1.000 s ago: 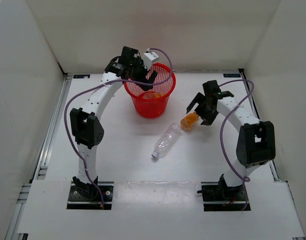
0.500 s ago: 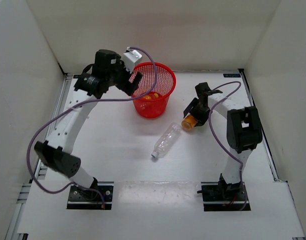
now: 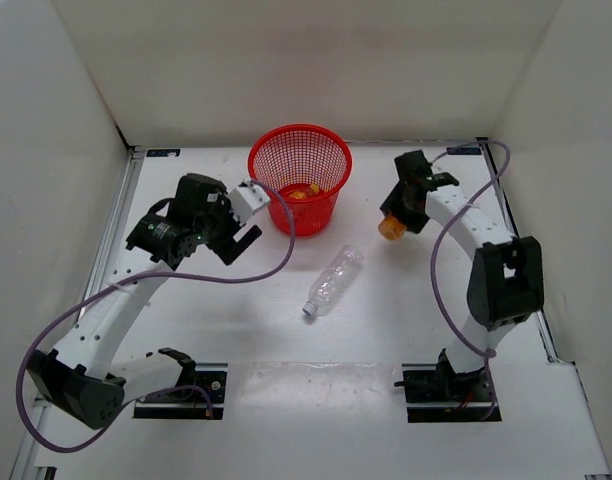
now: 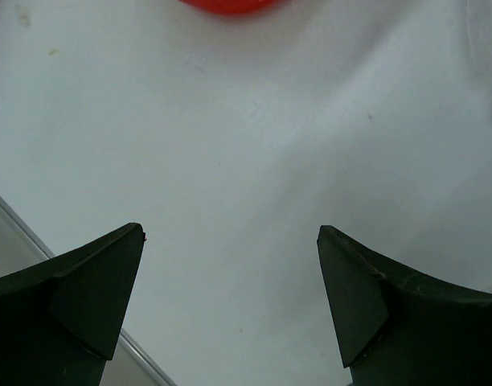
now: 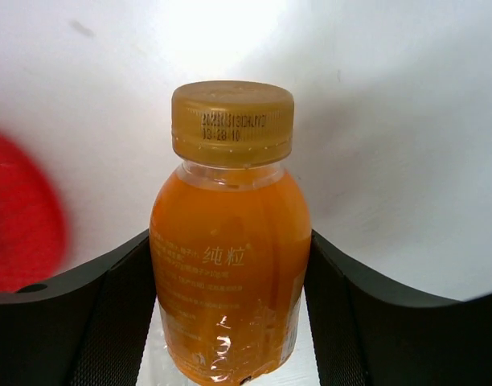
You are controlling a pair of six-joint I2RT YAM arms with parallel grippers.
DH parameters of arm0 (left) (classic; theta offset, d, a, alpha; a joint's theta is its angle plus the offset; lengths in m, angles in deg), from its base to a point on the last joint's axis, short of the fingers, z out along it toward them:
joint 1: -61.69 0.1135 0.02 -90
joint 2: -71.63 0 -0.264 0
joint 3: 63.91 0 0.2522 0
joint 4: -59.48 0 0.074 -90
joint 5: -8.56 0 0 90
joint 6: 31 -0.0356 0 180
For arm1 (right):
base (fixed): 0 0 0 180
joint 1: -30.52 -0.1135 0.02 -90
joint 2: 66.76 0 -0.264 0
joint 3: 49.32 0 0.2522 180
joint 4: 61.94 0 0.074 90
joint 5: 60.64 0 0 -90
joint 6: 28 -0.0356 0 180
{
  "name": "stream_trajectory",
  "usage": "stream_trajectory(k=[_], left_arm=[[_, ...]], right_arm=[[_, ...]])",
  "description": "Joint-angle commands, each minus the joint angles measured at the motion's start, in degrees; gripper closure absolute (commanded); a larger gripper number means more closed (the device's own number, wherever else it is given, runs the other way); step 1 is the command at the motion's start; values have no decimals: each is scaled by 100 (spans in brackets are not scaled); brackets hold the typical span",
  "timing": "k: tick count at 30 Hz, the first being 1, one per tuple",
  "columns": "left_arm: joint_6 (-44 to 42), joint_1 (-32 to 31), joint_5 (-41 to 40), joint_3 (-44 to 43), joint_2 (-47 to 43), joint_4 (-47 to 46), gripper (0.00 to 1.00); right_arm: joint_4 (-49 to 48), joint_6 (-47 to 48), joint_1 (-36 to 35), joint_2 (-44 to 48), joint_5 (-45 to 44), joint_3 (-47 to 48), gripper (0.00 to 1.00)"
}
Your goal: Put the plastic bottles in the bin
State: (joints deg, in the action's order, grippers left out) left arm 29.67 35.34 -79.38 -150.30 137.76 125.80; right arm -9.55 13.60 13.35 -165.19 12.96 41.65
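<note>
We see the right gripper [image 3: 399, 214] closed onto the stubby orange bottle [image 5: 230, 281]. Its two fingers press against the bottle's sides, and the gold cap [image 5: 232, 121] points away from the wrist camera. This pair sits toward the far right corner of the white worktop [image 3: 236, 330], to the right of the red mesh bin [image 3: 299, 130] and apart from it. The bottle is lifted clear of the surface. The bin stands upright at the middle of the far edge, and inside it we make out a small orange-yellow shape [image 3: 301, 192], too small for us to say more than that it lies on the bin's floor. The long clear bottle [image 3: 333, 280] lies on its side near the centre of the worktop, on the near side of the bin and between the two arms. Its pale cap [image 3: 308, 311] points toward the near edge. The left gripper [image 4: 230, 241] is spread wide with nothing between its fingers. It hangs over bare worktop left of the bin, toward the near side. A sliver of the bin's red shows at the top of the left wrist view.
</note>
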Motion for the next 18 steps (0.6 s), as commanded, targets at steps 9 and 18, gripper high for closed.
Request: stream_trajectory(k=[9, 18], left_arm=[[-882, -520, -628, 995, -197, 835, 0], [-1128, -573, -1095, 995, -355, 1055, 0]], right_arm=[[-3091, 3064, -1604, -181, -638, 2665, 70], [-1639, 3108, -2158, -1592, -426, 4409, 20]])
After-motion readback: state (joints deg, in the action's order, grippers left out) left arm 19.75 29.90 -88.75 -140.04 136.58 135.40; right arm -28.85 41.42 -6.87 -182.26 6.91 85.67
